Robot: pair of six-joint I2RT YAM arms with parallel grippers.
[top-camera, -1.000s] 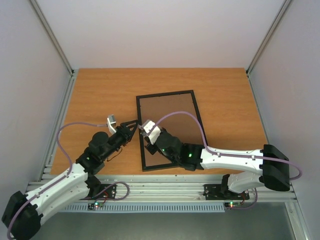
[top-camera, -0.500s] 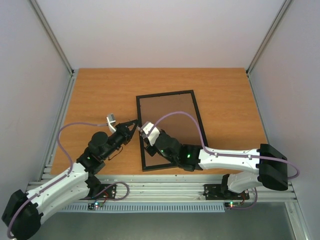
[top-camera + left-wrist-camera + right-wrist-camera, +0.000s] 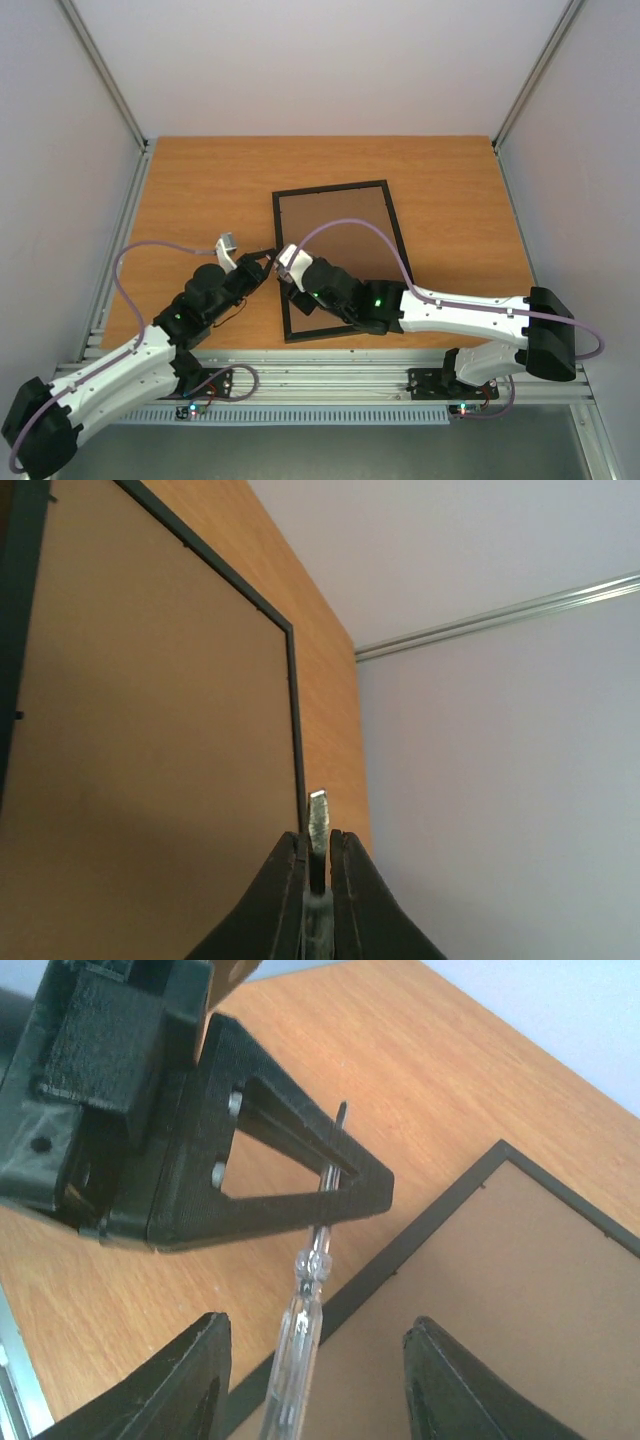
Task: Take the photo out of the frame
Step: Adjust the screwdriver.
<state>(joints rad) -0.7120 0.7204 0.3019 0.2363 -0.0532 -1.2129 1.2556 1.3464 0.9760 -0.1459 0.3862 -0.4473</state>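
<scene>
The black frame lies back side up on the table, its brown backing board showing. The photo is hidden. My left gripper is at the frame's left edge, shut on the metal shaft of a clear-handled screwdriver; the flat blade tip sticks out past its jaws. My right gripper is open, one finger on each side of the screwdriver's clear handle, not touching it. In the right wrist view the frame's edge runs under the handle.
The orange-brown table has grey walls on three sides and a metal rail along the near edge. Both arms meet at the frame's left edge.
My right gripper has moved slightly toward the near edge. The left gripper has closed. The frame has not moved.
</scene>
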